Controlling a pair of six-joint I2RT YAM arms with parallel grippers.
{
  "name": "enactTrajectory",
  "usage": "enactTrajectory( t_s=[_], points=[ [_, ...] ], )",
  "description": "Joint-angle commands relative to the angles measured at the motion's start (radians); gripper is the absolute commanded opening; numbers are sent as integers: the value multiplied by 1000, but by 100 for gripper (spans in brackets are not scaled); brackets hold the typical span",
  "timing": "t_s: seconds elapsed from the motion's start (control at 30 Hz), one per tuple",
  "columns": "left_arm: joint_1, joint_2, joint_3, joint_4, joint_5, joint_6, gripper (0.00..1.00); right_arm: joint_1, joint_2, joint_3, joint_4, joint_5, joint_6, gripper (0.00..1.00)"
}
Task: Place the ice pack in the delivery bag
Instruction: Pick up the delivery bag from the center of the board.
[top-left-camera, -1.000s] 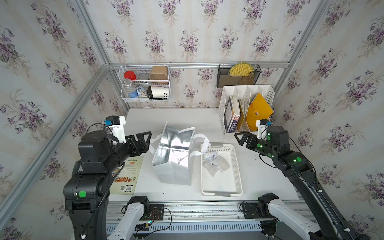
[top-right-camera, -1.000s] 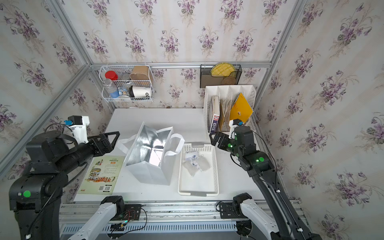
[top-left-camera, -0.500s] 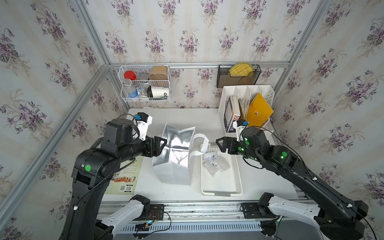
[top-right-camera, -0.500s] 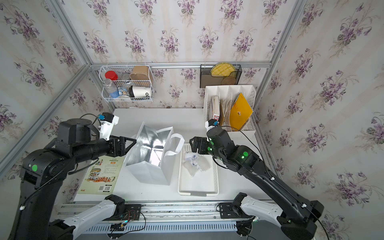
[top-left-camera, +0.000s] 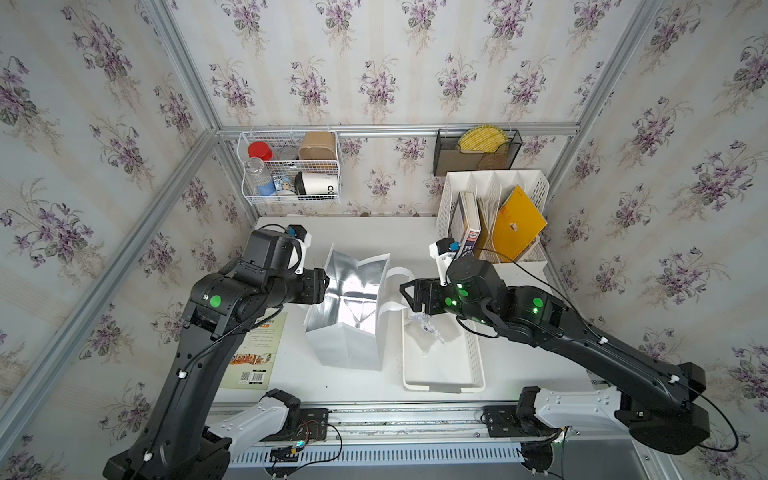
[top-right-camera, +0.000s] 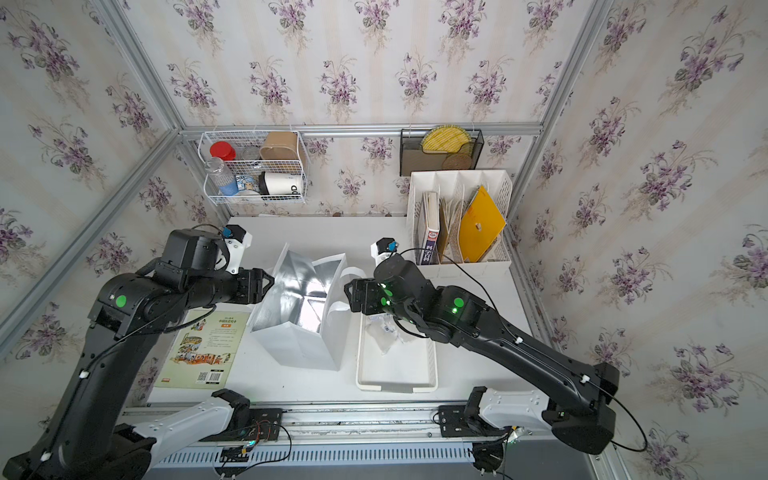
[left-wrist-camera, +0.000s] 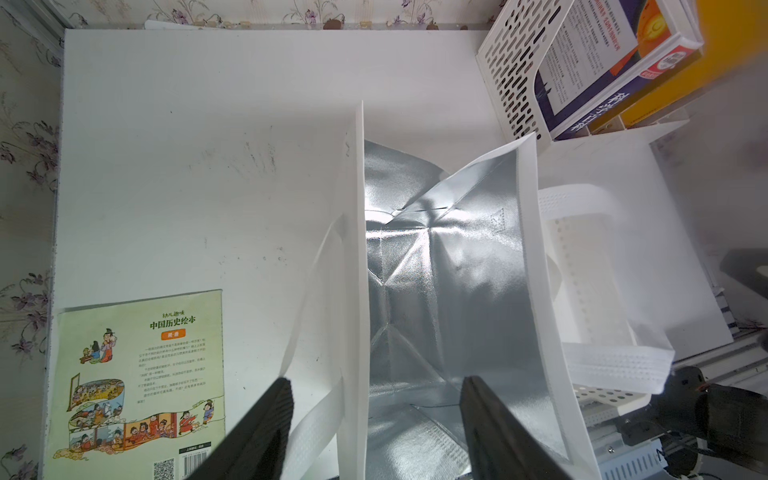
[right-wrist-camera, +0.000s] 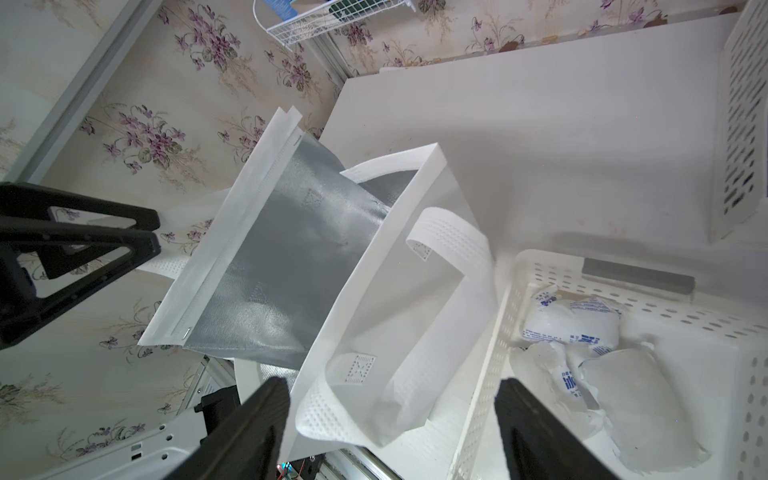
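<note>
Table (top-left-camera: 374, 232): white.
Picture book (top-left-camera: 253, 353): flat at the front left, barcode showing.
Tray (top-left-camera: 440, 370): low, white, perforated, front right.
Wire basket (top-left-camera: 291, 200): on the back wall; bottle (top-left-camera: 259, 178), brown tub (top-left-camera: 318, 145), white cup (top-left-camera: 320, 185) on its side.
Mesh holder (top-left-camera: 453, 164): black, with a yellow round mat (top-left-camera: 482, 139).
File rack (top-left-camera: 451, 199): white, back right; book (top-left-camera: 469, 226), yellow folder (top-left-camera: 517, 224).

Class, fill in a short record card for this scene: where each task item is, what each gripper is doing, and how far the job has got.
ice pack: lying in white tray, among other pouches, unheld
delivery bag: upright, mouth open, beside tray
left gripper: open, fingers astride bag's wall
right gripper: open, empty, by bag's handle
progress: pack not yet bagged
</note>
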Motion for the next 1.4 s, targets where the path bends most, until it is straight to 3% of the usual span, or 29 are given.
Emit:
enactTrajectory(
  t_s=[0.0, 0.17, 0.27, 0.5, 0.7, 0.83, 0.93, 1.07, 1.37],
  points=[
    [0, 16, -21, 41, -21, -5, 70, 23, 24, 16, 32, 45, 2, 82],
    [1, 40, -50, 63, -26, -3, 69, 29, 56, -4, 66, 53, 6, 81],
    [1, 54, -69, 70, -50, 0, 68, 28, 81, -6, 76, 60, 11, 76],
    [0, 69, -105, 83, -78, 4, 59, 29, 120, -34, 122, 71, 18, 69],
    [1, 87, -111, 80, -102, 8, 34, 29, 125, -98, 130, 133, 37, 67],
    [0, 91, -115, 81, -105, 5, 15, 27, 127, -127, 148, 164, 47, 58],
    [2, 88, -111, 83, -104, 7, 0, 25, 133, -143, 161, 173, 42, 56],
    [2, 88, -43, 34, -116, -5, 0, 10, 146, -160, 177, 190, 32, 47],
    [2, 37, 43, 10, -102, -35, 0, -40, 159, -197, 275, 132, -1, 49]
  ],
)
